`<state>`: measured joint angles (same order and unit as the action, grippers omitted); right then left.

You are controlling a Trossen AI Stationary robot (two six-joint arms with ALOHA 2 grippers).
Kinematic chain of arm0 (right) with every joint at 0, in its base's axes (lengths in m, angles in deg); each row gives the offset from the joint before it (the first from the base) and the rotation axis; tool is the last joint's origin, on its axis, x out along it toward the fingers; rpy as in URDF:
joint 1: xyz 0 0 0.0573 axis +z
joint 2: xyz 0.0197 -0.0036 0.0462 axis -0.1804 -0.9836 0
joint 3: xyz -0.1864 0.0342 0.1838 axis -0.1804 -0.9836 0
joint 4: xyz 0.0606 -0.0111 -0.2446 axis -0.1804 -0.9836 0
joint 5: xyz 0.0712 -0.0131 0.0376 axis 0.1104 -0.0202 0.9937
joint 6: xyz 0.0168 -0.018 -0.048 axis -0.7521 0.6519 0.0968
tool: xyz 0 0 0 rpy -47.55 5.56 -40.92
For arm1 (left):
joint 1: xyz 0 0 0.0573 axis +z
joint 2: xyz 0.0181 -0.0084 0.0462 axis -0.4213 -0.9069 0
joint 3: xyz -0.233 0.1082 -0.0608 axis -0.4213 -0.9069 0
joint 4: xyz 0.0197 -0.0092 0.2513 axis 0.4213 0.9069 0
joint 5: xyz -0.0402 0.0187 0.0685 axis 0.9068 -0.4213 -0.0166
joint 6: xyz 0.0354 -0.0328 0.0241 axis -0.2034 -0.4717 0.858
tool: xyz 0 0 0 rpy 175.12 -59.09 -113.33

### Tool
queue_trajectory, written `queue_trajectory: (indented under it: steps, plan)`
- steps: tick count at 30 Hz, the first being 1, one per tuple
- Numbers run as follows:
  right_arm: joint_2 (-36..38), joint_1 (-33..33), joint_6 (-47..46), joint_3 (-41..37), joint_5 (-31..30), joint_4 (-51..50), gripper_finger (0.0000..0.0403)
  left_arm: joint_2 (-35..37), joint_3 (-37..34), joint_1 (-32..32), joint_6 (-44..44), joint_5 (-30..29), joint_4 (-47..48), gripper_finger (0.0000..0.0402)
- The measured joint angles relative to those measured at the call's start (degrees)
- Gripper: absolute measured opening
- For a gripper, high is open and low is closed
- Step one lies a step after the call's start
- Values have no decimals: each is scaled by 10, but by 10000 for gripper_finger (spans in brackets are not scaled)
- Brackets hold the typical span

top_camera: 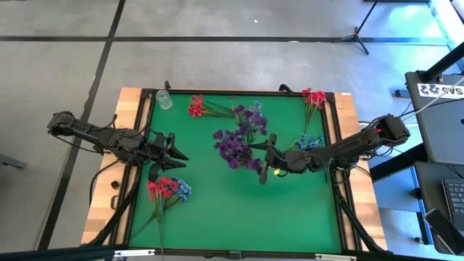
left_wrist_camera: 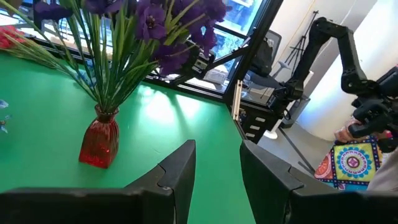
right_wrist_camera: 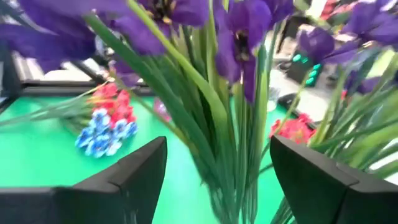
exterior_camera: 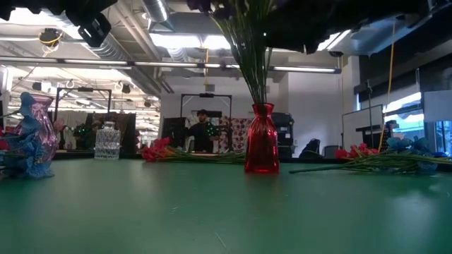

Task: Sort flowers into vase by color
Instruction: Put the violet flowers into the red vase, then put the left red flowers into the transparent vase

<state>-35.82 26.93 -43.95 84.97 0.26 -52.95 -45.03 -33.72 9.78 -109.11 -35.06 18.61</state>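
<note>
Two loose red sprigs [top_camera: 197,107] [top_camera: 313,97] behind purple bunch [top_camera: 241,135], clear vase [top_camera: 164,99] beyond.

Both arms are dark, near-black, built of slim jointed links with thin black cables looped along them. The left tool [top_camera: 176,149] and right tool [top_camera: 265,161] each end in two flat, matte black fingers [right_wrist_camera: 134,171] with squared, angular edges. A small yellow tag is by the right tool.
</note>
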Motion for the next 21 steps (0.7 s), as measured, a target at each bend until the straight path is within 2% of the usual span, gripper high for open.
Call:
queue_trajectory:
  steps: [10,16,21]
  plan:
    - [66,0,-13,0,50,-107,284,0,0,0,-11,0,0,124]
    - [101,0,-16,0,87,-160,284,0,0,0,-152,9,0,124]
    - [139,0,-35,0,92,-213,284,0,0,0,-264,9,-5,124]
